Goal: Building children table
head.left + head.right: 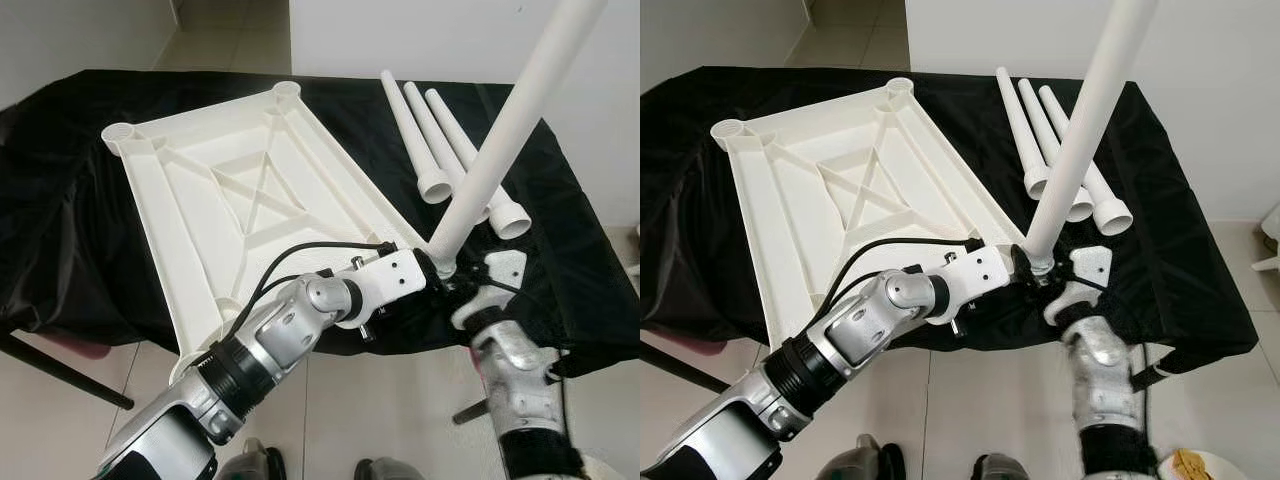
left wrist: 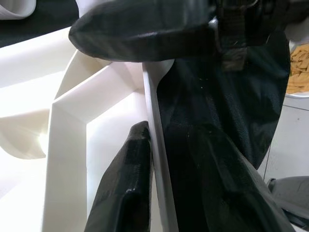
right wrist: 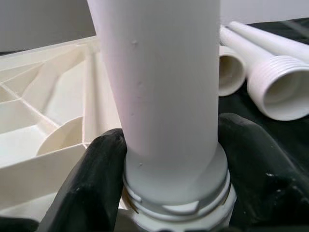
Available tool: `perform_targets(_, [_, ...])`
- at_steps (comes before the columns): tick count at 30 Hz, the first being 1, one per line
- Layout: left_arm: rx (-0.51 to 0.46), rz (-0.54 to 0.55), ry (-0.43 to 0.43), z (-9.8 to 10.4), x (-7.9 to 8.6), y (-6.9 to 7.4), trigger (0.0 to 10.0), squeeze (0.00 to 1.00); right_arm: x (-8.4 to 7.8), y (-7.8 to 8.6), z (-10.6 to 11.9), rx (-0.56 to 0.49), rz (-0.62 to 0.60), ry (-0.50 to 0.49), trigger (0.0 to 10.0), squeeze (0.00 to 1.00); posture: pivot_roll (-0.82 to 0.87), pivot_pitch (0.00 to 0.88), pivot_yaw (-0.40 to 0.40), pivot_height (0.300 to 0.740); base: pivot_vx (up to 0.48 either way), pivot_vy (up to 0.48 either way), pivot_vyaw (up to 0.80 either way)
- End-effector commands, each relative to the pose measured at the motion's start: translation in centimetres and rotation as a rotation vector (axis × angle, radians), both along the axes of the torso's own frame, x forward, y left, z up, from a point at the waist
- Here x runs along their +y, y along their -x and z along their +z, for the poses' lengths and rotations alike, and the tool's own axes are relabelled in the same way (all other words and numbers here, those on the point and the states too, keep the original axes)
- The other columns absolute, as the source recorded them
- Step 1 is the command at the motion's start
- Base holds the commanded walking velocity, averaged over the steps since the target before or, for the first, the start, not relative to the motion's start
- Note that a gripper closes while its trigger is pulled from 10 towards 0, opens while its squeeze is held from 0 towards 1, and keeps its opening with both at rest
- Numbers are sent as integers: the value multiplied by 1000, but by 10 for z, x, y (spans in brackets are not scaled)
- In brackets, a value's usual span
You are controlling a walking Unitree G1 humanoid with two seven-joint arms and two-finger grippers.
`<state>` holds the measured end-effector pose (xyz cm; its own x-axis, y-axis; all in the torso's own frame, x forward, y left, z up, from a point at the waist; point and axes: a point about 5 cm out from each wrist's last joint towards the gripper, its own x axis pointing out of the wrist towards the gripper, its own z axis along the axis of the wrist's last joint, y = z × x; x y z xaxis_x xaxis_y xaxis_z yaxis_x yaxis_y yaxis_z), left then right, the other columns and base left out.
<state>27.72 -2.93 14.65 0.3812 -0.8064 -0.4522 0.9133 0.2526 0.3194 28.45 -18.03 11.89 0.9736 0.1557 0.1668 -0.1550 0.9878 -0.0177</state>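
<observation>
At lower right, the right gripper clamps a leg in the tabletop corner socket, the left gripper pinches the rim; next, likely twisting it tight.

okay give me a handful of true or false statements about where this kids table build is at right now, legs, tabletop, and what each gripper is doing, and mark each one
1. The white tabletop lies upside down on the black cloth, ribs facing up. True.
2. Three loose legs lie side by side on the cloth beside the tabletop. True.
3. All four legs are already fitted into the corners. False: one leg stands at the near corner, the other three lie loose.
4. The right gripper has its fingers around the base of the standing leg. True.
5. The left gripper is holding one of the loose legs. False: it clamps the tabletop's edge near that corner.
6. The standing leg is perfectly upright. False: it leans to the robot's right.
</observation>
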Motion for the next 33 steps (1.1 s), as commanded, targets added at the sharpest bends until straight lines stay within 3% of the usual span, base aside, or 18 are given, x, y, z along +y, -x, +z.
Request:
perform_targets(1, [82,-134,-24,-8,-11,16,10000,0,12,-2,-4,45,-91,7,10000,0,-80,97,46,740,0,0,0])
perform_targets(9, [81,-127,-22,-8,-11,16,10000,0,15,0,0,55,-320,-8,10000,0,-73,98,39,740,0,0,0])
perform_targets(17, [81,-125,-20,-8,-11,16,10000,0,18,1,3,51,-313,-2,10000,0,-76,95,38,740,0,0,0])
perform_targets(19, [80,-123,-21,-8,-11,16,10000,0,19,2,3,53,-286,-45,10000,0,-76,94,36,740,0,0,0])
perform_targets(20, [80,-123,-20,-8,-11,16,10000,0,18,4,6,33,-260,-48,10000,1000,-77,93,35,740,0,0,0])
perform_targets(24, [80,-123,-20,-8,-11,16,10000,0,16,6,9,8,-231,-40,10000,1000,-76,92,32,740,0,0,0])
perform_targets(28, [81,-122,-19,-9,-11,17,10000,0,18,9,10,-16,-38,-51,10000,1000,-75,91,30,740,0,0,0])
perform_targets(33, [82,-122,-19,-9,-11,17,10000,0,19,10,10,-11,2,-52,10000,1000,-75,91,30,740,0,0,0])
